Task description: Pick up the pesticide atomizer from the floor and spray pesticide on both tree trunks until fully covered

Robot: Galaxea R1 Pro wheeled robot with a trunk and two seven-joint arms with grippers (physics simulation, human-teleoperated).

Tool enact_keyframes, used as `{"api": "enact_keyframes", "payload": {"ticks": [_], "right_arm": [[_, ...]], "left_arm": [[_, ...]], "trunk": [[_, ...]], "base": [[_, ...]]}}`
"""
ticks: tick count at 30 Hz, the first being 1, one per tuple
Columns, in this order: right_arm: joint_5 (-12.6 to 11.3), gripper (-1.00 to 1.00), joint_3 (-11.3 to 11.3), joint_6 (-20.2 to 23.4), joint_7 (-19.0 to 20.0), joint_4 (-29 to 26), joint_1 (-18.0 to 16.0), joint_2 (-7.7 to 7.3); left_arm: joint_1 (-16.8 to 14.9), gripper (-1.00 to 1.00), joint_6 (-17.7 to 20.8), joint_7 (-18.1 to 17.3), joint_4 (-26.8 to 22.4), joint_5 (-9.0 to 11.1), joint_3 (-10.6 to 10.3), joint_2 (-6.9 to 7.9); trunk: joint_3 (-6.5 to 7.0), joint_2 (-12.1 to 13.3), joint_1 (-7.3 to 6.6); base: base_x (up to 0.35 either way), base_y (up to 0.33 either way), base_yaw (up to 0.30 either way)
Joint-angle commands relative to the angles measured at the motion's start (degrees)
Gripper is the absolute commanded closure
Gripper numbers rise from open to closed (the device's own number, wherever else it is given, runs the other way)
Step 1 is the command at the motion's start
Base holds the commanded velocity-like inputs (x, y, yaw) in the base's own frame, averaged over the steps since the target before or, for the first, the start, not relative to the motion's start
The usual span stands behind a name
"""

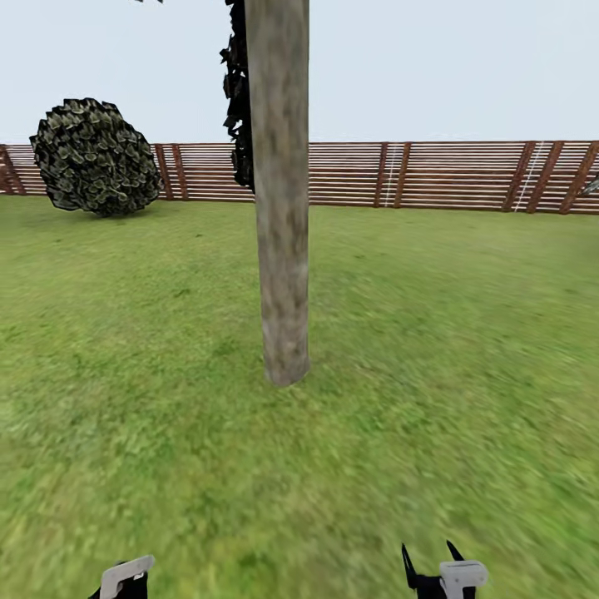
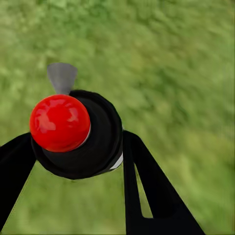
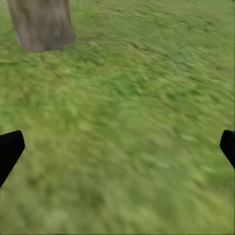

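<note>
A thick, pale grey-brown mottled tree trunk (image 1: 282,208) rises from the lawn straight ahead of me, and its base (image 3: 41,24) also appears in the right wrist view. The pesticide atomizer (image 2: 100,142), black with a round red cap and a grey nozzle, sits between the black fingers of my left gripper (image 2: 73,147), which is shut on it. In the head view the left gripper (image 1: 125,578) is low at the bottom edge. My right gripper (image 1: 429,556) hangs open over bare grass, with its fingertips (image 3: 10,149) wide apart and nothing between them.
A round dark-leaved bush (image 1: 96,158) stands at the back left by the brown slat fence (image 1: 433,175). Black foliage (image 1: 240,91) hangs just behind the trunk. Green lawn (image 1: 457,349) spreads on all sides of the trunk.
</note>
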Motion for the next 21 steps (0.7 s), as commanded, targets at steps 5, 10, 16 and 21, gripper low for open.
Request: {"api": "enact_keyframes", "payload": {"ticks": [5,10,16,21], "right_arm": [[0.0,-1.0,-0.1,0.2,0.0,0.1,0.0,-0.1],[0.0,-1.0,-0.1,0.3,0.0,0.2,0.0,-0.22],[-0.1,-1.0,-0.2,0.1,0.0,0.1,0.0,-0.24],[-0.1,-1.0,-0.1,0.1,-0.1,0.4,0.0,0.18]], "left_arm": [[0.0,1.0,0.0,-0.1,-0.1,0.1,0.0,-0.05],[0.0,1.0,0.0,-0.1,-0.5,0.0,0.0,-0.12],[0.0,1.0,0.0,-0.3,-0.5,0.0,0.0,-0.07],[0.0,1.0,0.0,-0.1,-0.5,-0.1,0.1,0.28]], "trunk": [[0.0,0.0,0.0],[0.0,0.0,0.0],[0.0,0.0,0.0],[0.0,0.0,0.0]], "base": [[0.34,0.0,0.272],[0.335,-0.055,0.116],[0.3,-0.126,0.013],[0.284,-0.15,0.001]]}}
